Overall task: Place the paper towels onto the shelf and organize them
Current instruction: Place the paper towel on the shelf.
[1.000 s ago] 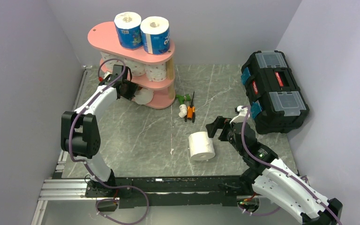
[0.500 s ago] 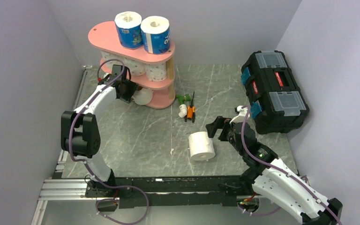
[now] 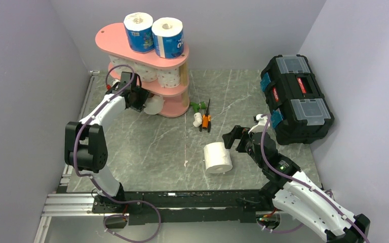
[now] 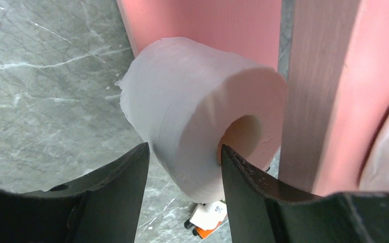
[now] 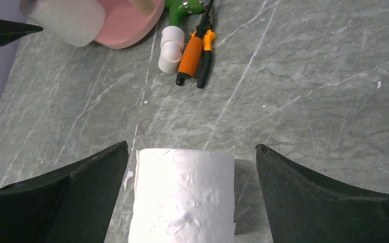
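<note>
Grey marbled table (image 3: 152, 147) between lilac walls, read from left to right. The left gripper (image 3: 141, 98) reaches to the lowest board of the shelf (image 3: 116, 38), presumably to seat a plain roll (image 4: 192, 101) there. The roll lies on its side at the board's edge, just beside a wooden post (image 4: 316, 76) and partly overhanging the table. The jaws stand part-way apart astride the roll's wall, one finger at the core. Whether they pinch it cannot be told.

Higher tiers are stocked: dotted rolls (image 3: 168, 77) on the middle board and two blue-wrapped rolls (image 3: 139, 33) upright on top.

Orange pliers (image 3: 206, 120) and a white-and-green tool (image 3: 197, 114) lie near the shelf foot. A loose roll (image 3: 218, 158) rests on its side near the table's front. The right gripper (image 3: 235, 137) is spread wide just beside it, its fingers flanking the roll without contact, apparently lined up for a pickup. A black toolbox (image 3: 296, 98) stands at the far right.
</note>
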